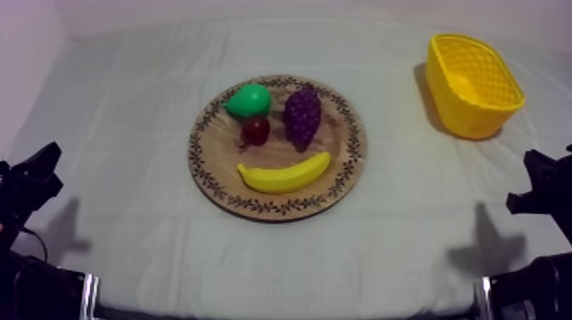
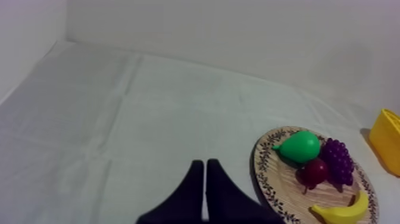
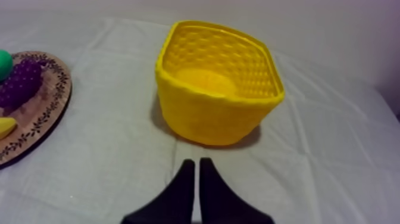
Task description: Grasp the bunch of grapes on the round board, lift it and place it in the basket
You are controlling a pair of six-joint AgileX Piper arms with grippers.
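Observation:
The purple bunch of grapes [image 1: 302, 116] lies on the round wooden board [image 1: 345, 174] at the table's middle, beside a green pear [image 1: 248, 100], a small red fruit [image 1: 255, 129] and a banana [image 1: 283, 176]. The yellow basket [image 1: 471, 83] stands at the far right with nothing in it. My left gripper [image 1: 38, 174] rests low at the left edge; my right gripper [image 1: 538, 183] is raised at the right edge. In the left wrist view my fingers [image 2: 205, 170] lie together as a wedge short of the board [image 2: 269, 179] and grapes [image 2: 337, 159]. My right gripper [image 3: 196, 168] is likewise shut, just before the basket [image 3: 214, 110].
A grey-white cloth [image 1: 128, 128] covers the whole table, with open stretches left of the board and between the board and the basket. A pale wall rises behind the table's far edge.

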